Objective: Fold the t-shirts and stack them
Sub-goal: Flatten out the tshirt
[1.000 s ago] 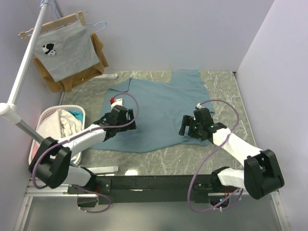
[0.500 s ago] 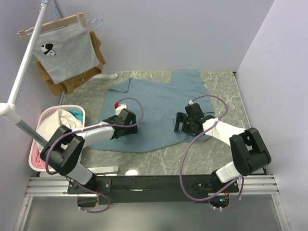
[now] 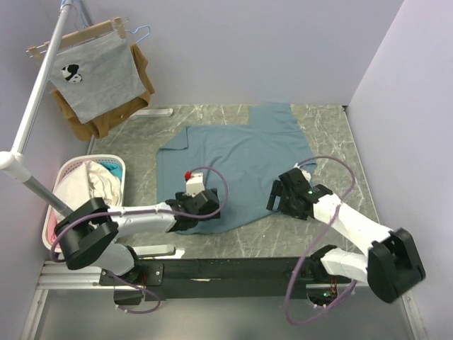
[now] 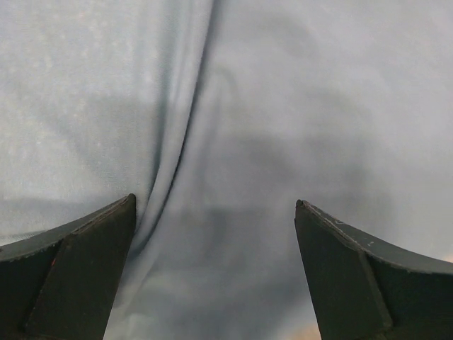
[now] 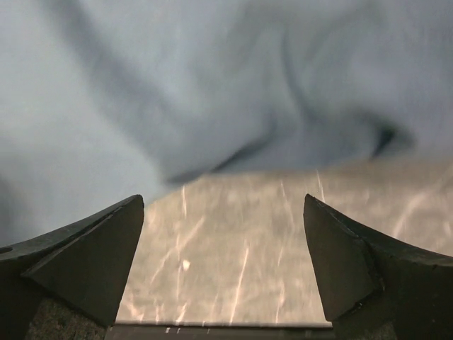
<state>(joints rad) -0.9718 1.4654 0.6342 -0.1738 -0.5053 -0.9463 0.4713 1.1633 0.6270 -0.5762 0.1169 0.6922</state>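
Top external: teal t-shirt spread unfolded on table; left claw over near hem, right claw at near-right edge.
Left wrist: jaws wide, empty, above cloth.
Right wrist: wide, empty, over hem.
Next, likely: pinch hem, fold.

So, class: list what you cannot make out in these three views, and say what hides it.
Top view: brown garment mostly hidden behind the grey shirt.
Top view: what lies in the basket, a jumbled heap.
Left wrist view: t-shirt runs past every edge; its outline is cut off.
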